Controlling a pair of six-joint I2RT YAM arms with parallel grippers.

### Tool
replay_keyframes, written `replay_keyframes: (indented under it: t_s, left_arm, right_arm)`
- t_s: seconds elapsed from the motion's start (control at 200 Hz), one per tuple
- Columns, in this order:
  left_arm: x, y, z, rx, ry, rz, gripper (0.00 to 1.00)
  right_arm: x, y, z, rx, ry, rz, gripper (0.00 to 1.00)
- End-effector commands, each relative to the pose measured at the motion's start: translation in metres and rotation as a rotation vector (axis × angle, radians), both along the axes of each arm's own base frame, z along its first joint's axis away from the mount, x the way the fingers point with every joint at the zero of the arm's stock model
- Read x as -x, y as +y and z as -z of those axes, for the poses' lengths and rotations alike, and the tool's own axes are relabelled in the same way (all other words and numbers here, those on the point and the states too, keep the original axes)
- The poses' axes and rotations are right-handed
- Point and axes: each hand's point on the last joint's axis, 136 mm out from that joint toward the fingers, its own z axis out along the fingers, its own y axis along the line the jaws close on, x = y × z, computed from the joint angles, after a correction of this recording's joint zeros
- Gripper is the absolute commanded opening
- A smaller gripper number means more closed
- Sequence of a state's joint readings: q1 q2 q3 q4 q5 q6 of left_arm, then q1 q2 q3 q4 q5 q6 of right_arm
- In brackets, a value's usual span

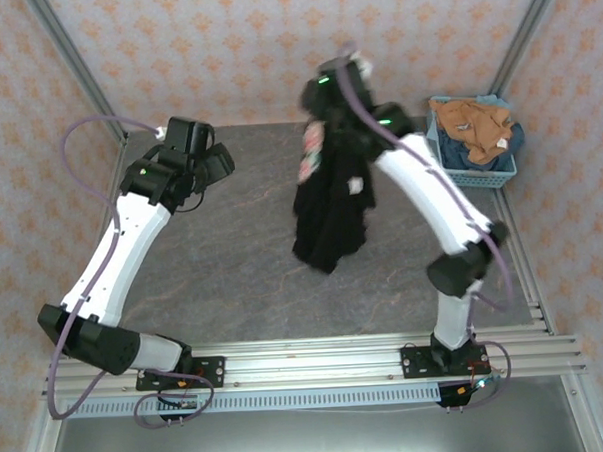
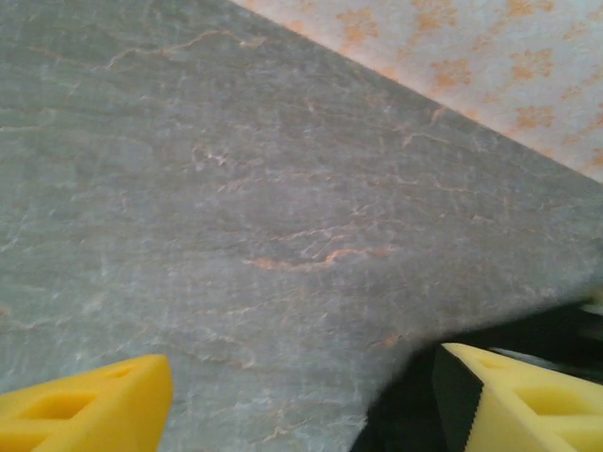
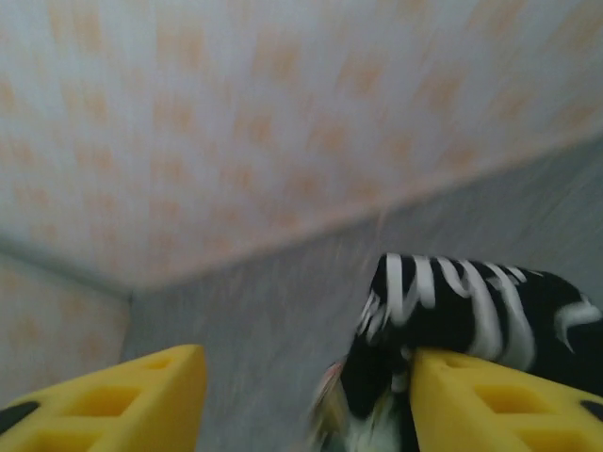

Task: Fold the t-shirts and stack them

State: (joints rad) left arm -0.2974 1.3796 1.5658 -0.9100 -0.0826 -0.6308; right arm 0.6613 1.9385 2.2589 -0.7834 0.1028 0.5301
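Black t-shirt (image 1: 331,210): it hangs down in a long bunch from the end of the right arm (image 1: 420,191). It is over the middle of the surface (image 1: 233,259), closer to the far edge than the near edge. I cannot tell if its bottom end touches the surface.
Prints: a pink rose picture (image 1: 311,150) shows on the shirt's left side. A small white mark (image 1: 356,186) shows on its right side.
Up close: in the right wrist view a bit of the black t-shirt (image 3: 471,306) has white stripes. It lies against one of the yellow right fingers (image 3: 490,405).
Right jaws: open. The two fingers stand well apart, and the cloth touches just the one finger.
Orange t-shirt (image 1: 472,123): crumpled on top in the basket (image 1: 483,177).
Dark blue t-shirt (image 1: 505,145): under the orange one in the same basket, peeking out on the side by the right edge.
Basket: light blue, at the far right corner of the surface.
Left jaws: open. The yellow left fingers (image 2: 85,405) are well apart, with bare surface between them.
Left arm (image 1: 123,254): it reaches from the near edge to the far left part of the surface, well apart from the black t-shirt.
Dark shape (image 2: 405,414): it sits beside one left finger. I cannot tell what it is.
Walls (image 1: 224,49): pale, with small orange flowers.
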Motion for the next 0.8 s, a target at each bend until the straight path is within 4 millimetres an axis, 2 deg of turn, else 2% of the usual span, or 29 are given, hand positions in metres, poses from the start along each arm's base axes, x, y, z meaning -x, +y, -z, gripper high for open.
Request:
replay_keyframes:
  t_s: [0.0, 0.07, 0.155, 0.22, 0.325, 0.425, 0.475, 0.56, 0.636, 0.731, 0.771, 0.796]
  left_arm:
    - [0.033, 0.005, 0.016, 0.002, 0.083, 0.029, 0.75]
    - [0.044, -0.004, 0.034, 0.036, 0.135, 0.078, 0.75]
    - [0.054, -0.022, 0.058, 0.100, 0.191, 0.158, 0.76]
    - [0.061, -0.039, 0.073, 0.123, 0.224, 0.226, 0.77]
    - [0.065, -0.066, 0.093, 0.073, 0.253, 0.325, 0.81]
    - [0.056, -0.084, 0.110, -0.014, 0.286, 0.368, 0.87]
    - [0.047, -0.093, 0.116, -0.059, 0.297, 0.377, 0.90]
    - [0.028, -0.117, 0.123, -0.168, 0.296, 0.454, 0.94]
    - [0.014, -0.137, 0.135, -0.289, 0.318, 0.511, 0.96]
    - [0.000, -0.157, 0.151, -0.457, 0.356, 0.570, 0.98]
    - [-0.006, -0.165, 0.152, -0.512, 0.350, 0.590, 0.99]
    - [-0.011, -0.172, 0.162, -0.552, 0.362, 0.607, 1.00]
  right_arm:
    - [0.029, 0.072, 0.051, -0.043, 0.193, -0.224, 0.63]
    - [0.033, 0.073, 0.061, -0.034, 0.217, -0.228, 0.65]
    - [0.033, 0.052, 0.071, -0.011, 0.223, -0.182, 0.67]
    - [0.034, 0.024, 0.094, -0.003, 0.269, -0.121, 0.65]
    - [0.043, -0.035, 0.141, -0.042, 0.362, 0.011, 0.61]
    - [0.054, -0.085, 0.182, -0.122, 0.456, 0.116, 0.60]
    - [0.061, -0.102, 0.202, -0.161, 0.516, 0.147, 0.60]
    - [0.069, -0.119, 0.227, -0.222, 0.594, 0.175, 0.62]
    - [0.072, -0.125, 0.241, -0.236, 0.639, 0.192, 0.63]
    - [0.068, -0.129, 0.254, -0.277, 0.673, 0.224, 0.65]
    - [0.065, -0.132, 0.260, -0.302, 0.686, 0.249, 0.65]
    - [0.063, -0.134, 0.263, -0.315, 0.692, 0.261, 0.65]
